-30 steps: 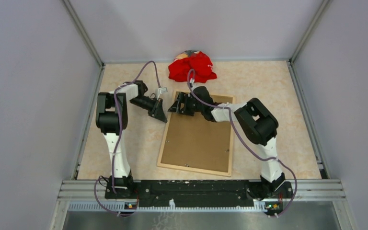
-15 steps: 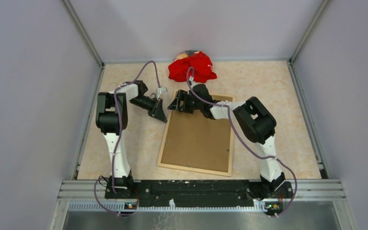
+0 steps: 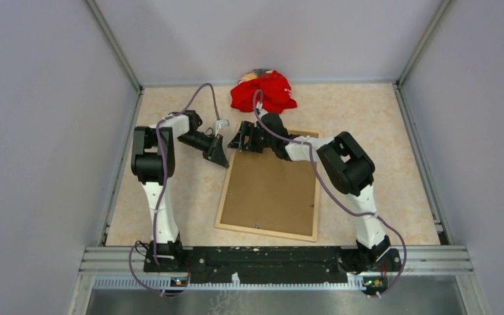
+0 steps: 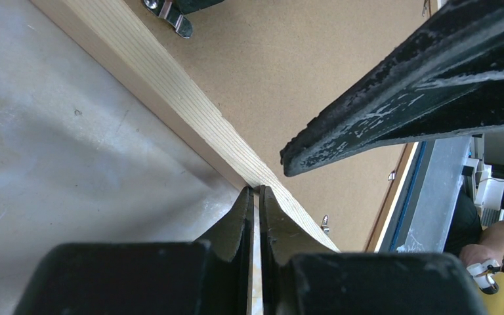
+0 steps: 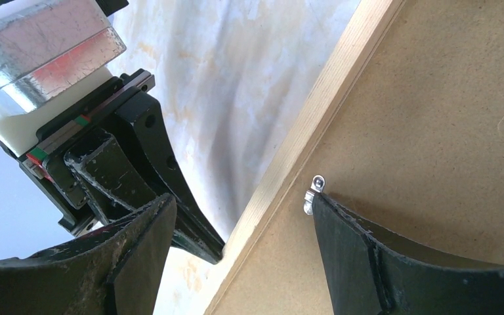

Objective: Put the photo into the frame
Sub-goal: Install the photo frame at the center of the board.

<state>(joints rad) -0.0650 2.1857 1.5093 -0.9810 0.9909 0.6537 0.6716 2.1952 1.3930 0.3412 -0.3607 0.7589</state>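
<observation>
I have right hand (image 3: 239, 143) open astride far-left corner of thin light-wood rectangular frame (image 3: 266, 232); left hand (image 3: 221, 159) clenched empty, tip just beside it.

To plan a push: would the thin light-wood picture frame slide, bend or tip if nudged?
Lying flat, the thin light-wood picture frame probably slides, not tips. It looks straight, so likely stiff. The smooth beige tabletop may let it skid.

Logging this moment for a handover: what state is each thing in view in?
frame: lying face down on the table
backing board: seated in the frame
left gripper: shut, tips at the frame's outer edge
right gripper: open, astride the frame's rail
red cloth: crumpled at the far edge
</observation>
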